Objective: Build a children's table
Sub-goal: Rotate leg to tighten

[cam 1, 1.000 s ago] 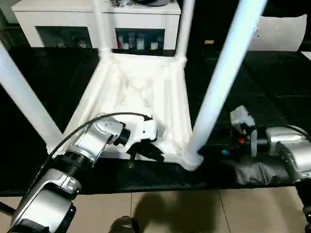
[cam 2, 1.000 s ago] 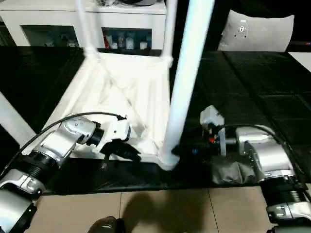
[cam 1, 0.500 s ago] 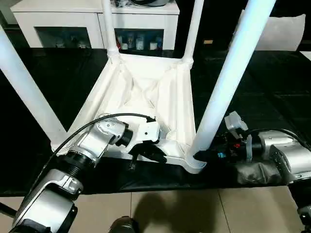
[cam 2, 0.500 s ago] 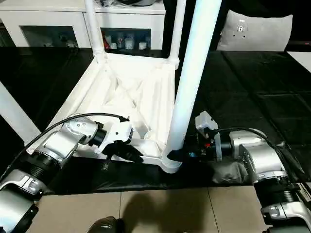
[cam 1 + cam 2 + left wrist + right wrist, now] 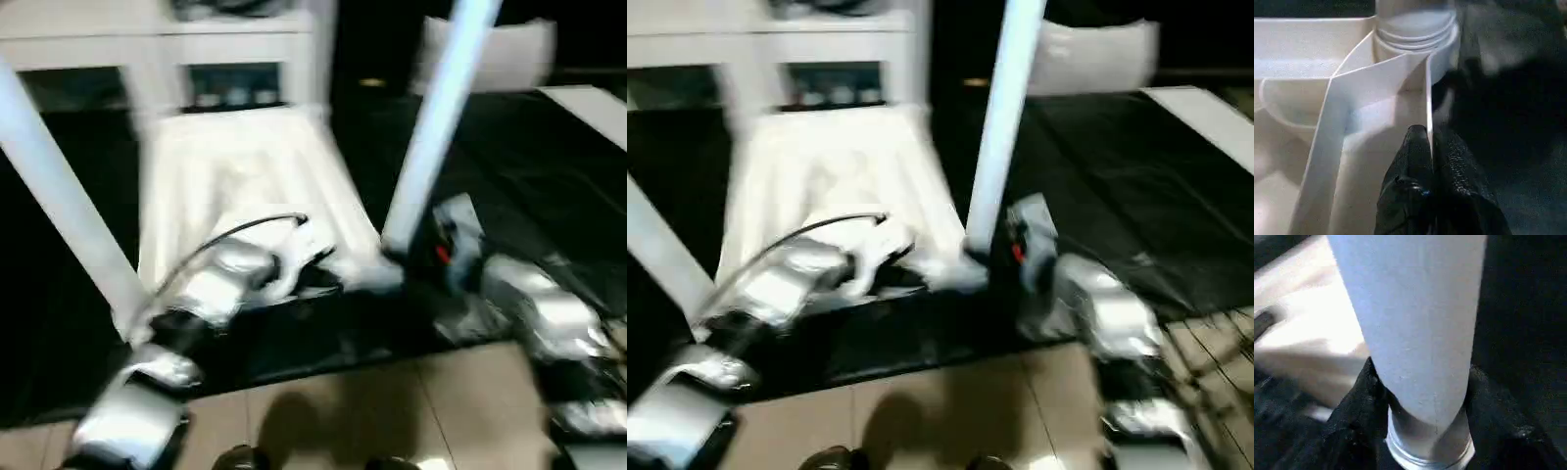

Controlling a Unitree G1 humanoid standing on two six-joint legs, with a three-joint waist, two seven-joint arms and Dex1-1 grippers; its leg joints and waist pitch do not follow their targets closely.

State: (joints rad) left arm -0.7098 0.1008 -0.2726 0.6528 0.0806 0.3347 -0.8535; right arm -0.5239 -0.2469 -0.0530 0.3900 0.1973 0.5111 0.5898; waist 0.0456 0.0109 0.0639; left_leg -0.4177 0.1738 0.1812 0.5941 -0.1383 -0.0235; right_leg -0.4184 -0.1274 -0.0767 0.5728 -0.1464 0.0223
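At the black work table's (image 5: 549,176) near edge, left gripper (image 5: 1430,142) is pinching the children's table (image 5: 245,166) rim rib, right gripper (image 5: 1420,382) clamping a leg (image 5: 1410,318) base.

**White table upside down, legs pointing up**

The children's table (image 5: 245,186) lies inverted on the black surface, in the centre-left of the head view, its ribbed underside facing up. A long white tubular leg (image 5: 431,127) rises from the near right corner socket toward the top of the frame; another leg (image 5: 59,206) slants up at the left edge. In the left wrist view, thin ribs meet at a rounded socket (image 5: 1415,39). The right wrist view shows a leg's lower end (image 5: 1415,347) seated in its ringed collar.
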